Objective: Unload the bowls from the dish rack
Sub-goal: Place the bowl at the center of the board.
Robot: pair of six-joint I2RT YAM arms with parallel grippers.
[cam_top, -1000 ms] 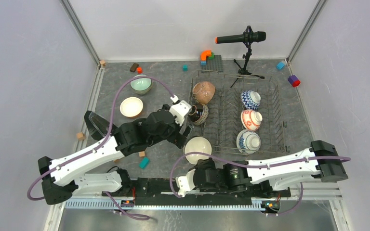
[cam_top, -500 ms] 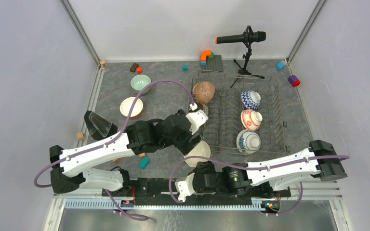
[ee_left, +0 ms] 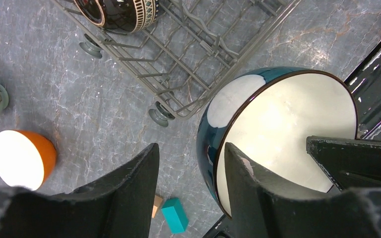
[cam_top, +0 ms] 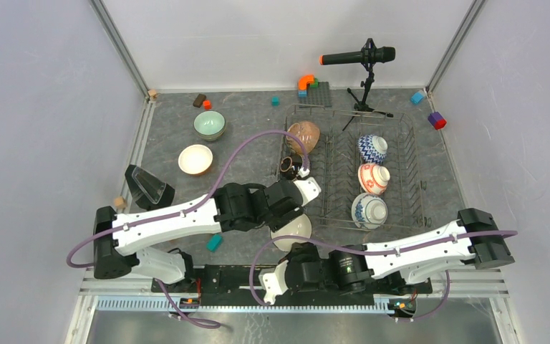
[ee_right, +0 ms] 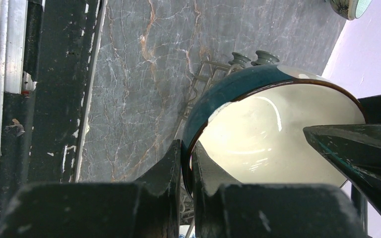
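The grey wire dish rack holds a brown speckled bowl, a dark striped bowl, a blue-white zigzag bowl, a red-white bowl and a blue-white bowl. My right gripper is shut on the rim of a teal bowl with a cream inside, held just off the rack's near left corner. My left gripper is open and straddles that bowl's rim, one finger inside and one outside. A pale green bowl and an orange bowl stand on the table at the left.
A microphone on a tripod stands behind the rack. A grey studded plate and small toy blocks lie along the back. A teal block lies near the arm bases. A clear plastic piece lies at the left.
My left arm has swung from the dark striped bowl towards the near edge, and its open jaws now sit over the teal bowl's rim. My right gripper has kept hold, drawing the bowl slightly nearer.
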